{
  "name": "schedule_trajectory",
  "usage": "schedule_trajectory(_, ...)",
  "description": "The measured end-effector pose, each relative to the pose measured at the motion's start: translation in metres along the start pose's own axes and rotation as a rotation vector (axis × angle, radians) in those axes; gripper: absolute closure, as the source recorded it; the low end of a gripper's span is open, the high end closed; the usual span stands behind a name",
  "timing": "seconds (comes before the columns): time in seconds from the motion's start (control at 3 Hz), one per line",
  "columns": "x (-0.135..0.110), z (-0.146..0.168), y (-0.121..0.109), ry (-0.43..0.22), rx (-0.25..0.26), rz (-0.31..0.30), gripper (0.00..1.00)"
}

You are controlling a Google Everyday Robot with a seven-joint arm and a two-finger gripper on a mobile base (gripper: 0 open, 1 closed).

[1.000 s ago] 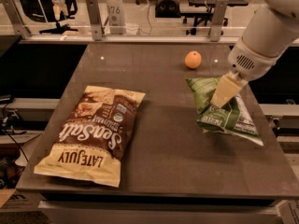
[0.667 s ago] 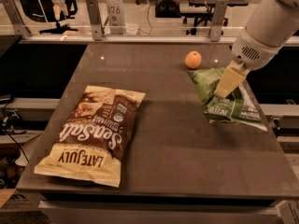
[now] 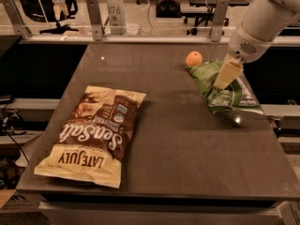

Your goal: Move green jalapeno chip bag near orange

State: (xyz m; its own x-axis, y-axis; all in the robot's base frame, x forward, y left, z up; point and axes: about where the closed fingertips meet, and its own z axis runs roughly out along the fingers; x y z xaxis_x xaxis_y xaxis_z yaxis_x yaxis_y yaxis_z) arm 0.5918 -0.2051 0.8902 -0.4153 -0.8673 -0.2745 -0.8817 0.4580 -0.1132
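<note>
**A:** Where's the small crinkly green chip bag with the white label panel?

**B:** Far right of the dark grey table. Its top corner is just beside the small round orange fruit; I can't tell if they touch. I'd call placement nearly done.

**A:** And the cream-tipped gripper?

**B:** It sits on the bag's upper half, with the white arm coming in from top right. It's clamped on the foil.

**A:** Risks?

**B:** There are three.
1. Push any further and the bag corner nudges the orange, which is round and would roll toward the far edge.
2. The bag's lower right corner is close to the table's right edge, so a sloppy release could slide it off.
3. The foil is slick, so it could snag on the gripper during retreat and get dragged away from the fruit.

**A:** Any readable text?

**B:** Only on the large brown-and-yellow chip bag at front left, well apart. It reads "Sea Salt" and "LATE JULY", upside down from here. The green bag's print is illegible.
</note>
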Motion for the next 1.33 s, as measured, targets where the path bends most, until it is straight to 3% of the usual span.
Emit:
schedule_trajectory(0.33,-0.003,0.014,-0.021,0.013,0.004,-0.066,1.00)
schedule_trajectory(1.0,0.000,0.022,-0.062,0.044,0.034,-0.119,1.00)
schedule_trajectory(1.33,-0.001,0.025,-0.075,0.040,0.043,-0.125,0.84)
